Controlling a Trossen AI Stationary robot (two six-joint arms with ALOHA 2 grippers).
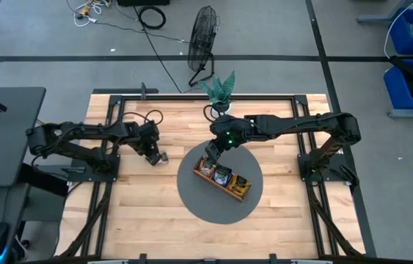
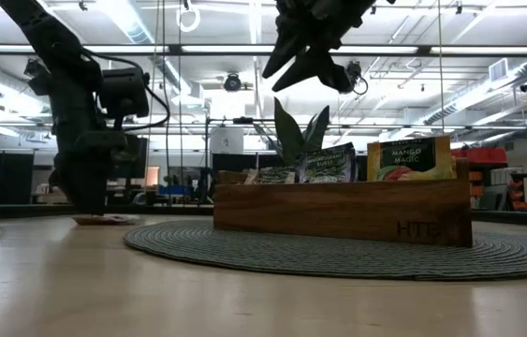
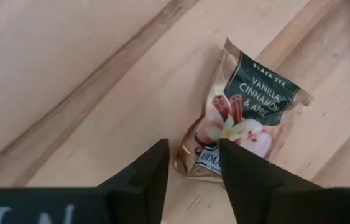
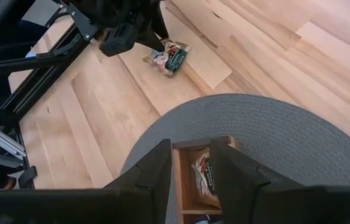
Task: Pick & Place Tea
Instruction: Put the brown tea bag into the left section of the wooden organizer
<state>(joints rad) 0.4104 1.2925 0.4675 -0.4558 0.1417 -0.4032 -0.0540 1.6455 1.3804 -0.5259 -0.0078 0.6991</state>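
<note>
Now the left gripper [image 3: 190,180] is down at the sachet [image 3: 243,118] on bare wood, fingers apart at its near edge, nothing pinched. Open table lies all around, the mat [image 1: 191,202] well to one side. The right gripper [image 4: 190,171] hangs over the tray [image 1: 224,180] end, fingers apart and empty. The low view shows sachets standing upright in the tray; the left wrist view reads the label.
</note>
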